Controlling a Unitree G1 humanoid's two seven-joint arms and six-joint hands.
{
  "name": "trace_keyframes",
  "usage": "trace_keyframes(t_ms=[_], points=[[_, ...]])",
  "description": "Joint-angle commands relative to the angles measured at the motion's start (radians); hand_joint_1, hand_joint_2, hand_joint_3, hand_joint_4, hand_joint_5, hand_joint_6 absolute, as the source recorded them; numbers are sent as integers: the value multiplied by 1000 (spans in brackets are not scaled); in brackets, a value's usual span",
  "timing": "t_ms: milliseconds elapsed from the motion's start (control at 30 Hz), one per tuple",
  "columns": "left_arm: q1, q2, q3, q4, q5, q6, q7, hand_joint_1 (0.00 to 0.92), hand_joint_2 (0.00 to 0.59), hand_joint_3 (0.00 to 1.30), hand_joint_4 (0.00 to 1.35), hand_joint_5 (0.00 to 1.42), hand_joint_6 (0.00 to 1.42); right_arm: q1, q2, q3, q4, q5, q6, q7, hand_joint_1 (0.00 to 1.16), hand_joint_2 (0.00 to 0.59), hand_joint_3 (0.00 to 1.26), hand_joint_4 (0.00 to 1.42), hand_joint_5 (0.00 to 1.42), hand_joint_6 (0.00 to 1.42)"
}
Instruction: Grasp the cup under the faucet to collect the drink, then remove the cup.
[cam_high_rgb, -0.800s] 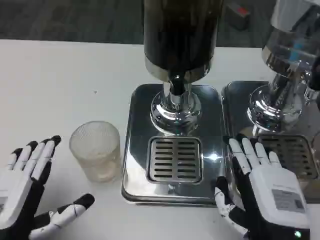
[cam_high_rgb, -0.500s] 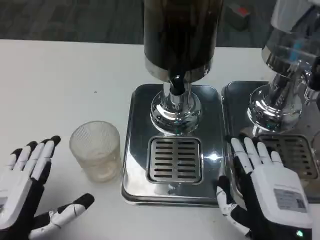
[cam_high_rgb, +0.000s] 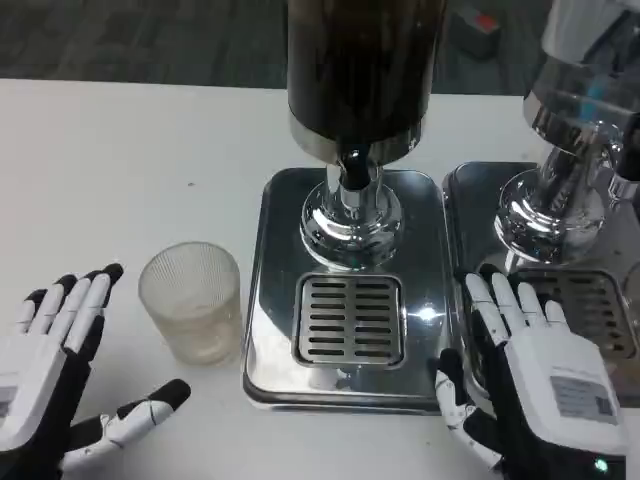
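Head view shows the ribbed clear cup (cam_high_rgb: 190, 300) standing on the white table (cam_high_rgb: 120, 160), just left of the steel drip tray (cam_high_rgb: 350, 290) and not under the faucet (cam_high_rgb: 352, 170). Left hand (cam_high_rgb: 50, 385) is near-left of it, fingers spread, holding nothing. Right hand (cam_high_rgb: 535, 385) is also spread, at the tray's near-right corner

We see a clear ribbed cup (cam_high_rgb: 191, 301) standing on the white table (cam_high_rgb: 120, 160), just left of a shiny metal tray (cam_high_rgb: 345, 290) with a slotted grate (cam_high_rgb: 349, 319). It looks empty, though we can't be sure. The dark drink dispenser (cam_high_rgb: 358, 75) stands on the tray's far end, its faucet (cam_high_rgb: 352, 170) above the tray. The left hand (cam_high_rgb: 55, 385) lies open near the cup, not touching. The right hand (cam_high_rgb: 530, 385) lies open beside the tray.
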Motion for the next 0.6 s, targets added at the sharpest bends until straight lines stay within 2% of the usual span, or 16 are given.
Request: trace_keyframes(t_ms=[33,400,600], points=[[3,-8,-3,1,-15,-4,11,0,121,0,0,0,0,-5,1,-3,1,12,-5,-3,439,577,54,0,0,0],[-61,-19,25,46,-127,-60,8,0,81,0,0,0,0,-3,6,-5,-4,10,1,0,438,577,59,0,0,0],[-143,-48,19,122,-185,-102,15,0,16,0,0,0,0,2,23,-1,-8,6,13,-5,437,577,62,0,0,0]])
